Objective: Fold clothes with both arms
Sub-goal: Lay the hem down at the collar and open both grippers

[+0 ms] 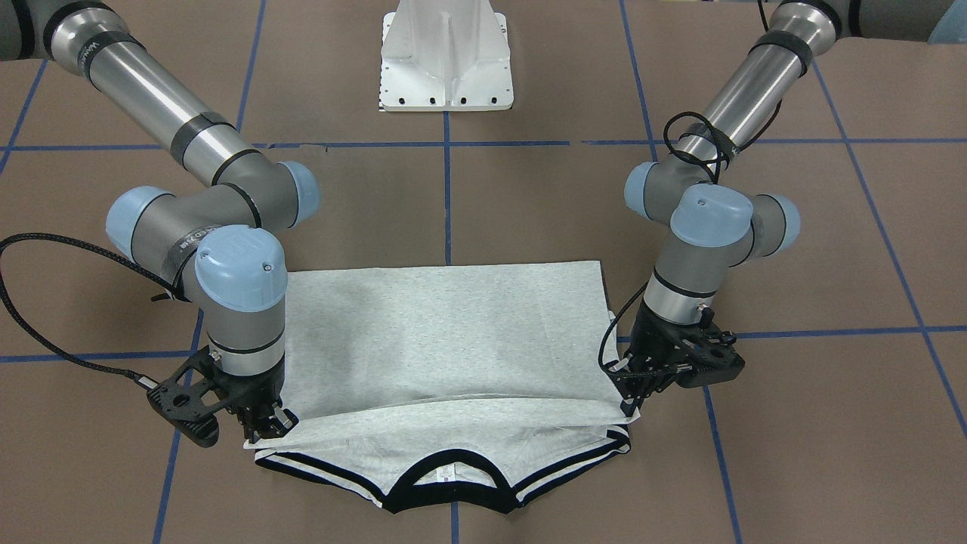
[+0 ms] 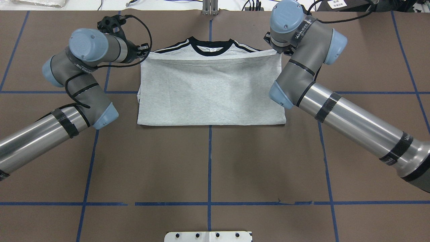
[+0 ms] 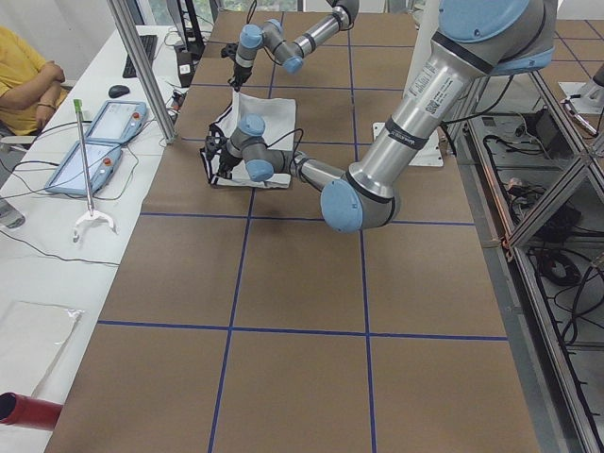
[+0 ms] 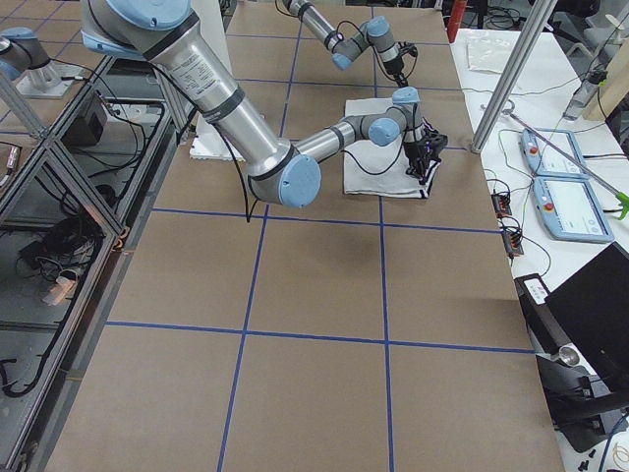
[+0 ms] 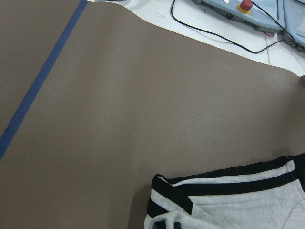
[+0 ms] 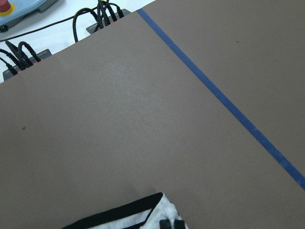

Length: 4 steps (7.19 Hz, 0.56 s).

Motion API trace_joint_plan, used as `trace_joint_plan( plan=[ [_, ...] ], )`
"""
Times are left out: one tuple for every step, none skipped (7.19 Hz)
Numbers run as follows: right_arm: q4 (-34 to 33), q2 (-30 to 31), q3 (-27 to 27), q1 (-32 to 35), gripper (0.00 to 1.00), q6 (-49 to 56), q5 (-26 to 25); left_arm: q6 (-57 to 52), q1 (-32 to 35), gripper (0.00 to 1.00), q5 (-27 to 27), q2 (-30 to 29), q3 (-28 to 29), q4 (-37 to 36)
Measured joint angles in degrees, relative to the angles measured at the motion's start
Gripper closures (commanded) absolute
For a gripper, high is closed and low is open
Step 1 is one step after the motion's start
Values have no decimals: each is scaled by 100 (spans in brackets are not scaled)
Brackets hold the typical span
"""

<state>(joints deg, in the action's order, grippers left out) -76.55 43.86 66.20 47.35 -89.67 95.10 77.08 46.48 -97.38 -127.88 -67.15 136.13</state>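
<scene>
Reaches over the table (image 2: 208, 161) with the left arm (image 2: 30, 134) and the right arm (image 2: 356, 117), elbows bent outward, wrists turned down. Pinches with the left gripper (image 1: 631, 393) one corner of the folded-over hem of the T-shirt (image 1: 446, 332), and with the right gripper (image 1: 268, 427) the other corner, fingers pressed together on the cloth. Holds this hem just short of the black collar (image 1: 453, 505). Has the T-shirt flat near the middle of the table's far edge, collar toward that edge.

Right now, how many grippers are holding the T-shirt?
2. Left gripper pinches one folded-over hem corner of the T-shirt, right gripper the other, near the collar.
</scene>
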Motion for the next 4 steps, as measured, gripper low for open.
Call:
trace_joint_plan(
  plan=[
    [55, 2, -30, -3, 53, 1, -7, 0, 25, 58, 0, 0, 8, 8],
    [83, -3, -32, -4, 51, 2, 2, 5, 68, 56, 0, 0, 20, 30],
    [102, -6, -11, 2, 50, -2, 18, 14, 101, 50, 0, 0, 30, 61],
    [112, 3, 52, 9, 49, -13, 31, 24, 121, 50, -2, 0, 32, 80]
  ],
)
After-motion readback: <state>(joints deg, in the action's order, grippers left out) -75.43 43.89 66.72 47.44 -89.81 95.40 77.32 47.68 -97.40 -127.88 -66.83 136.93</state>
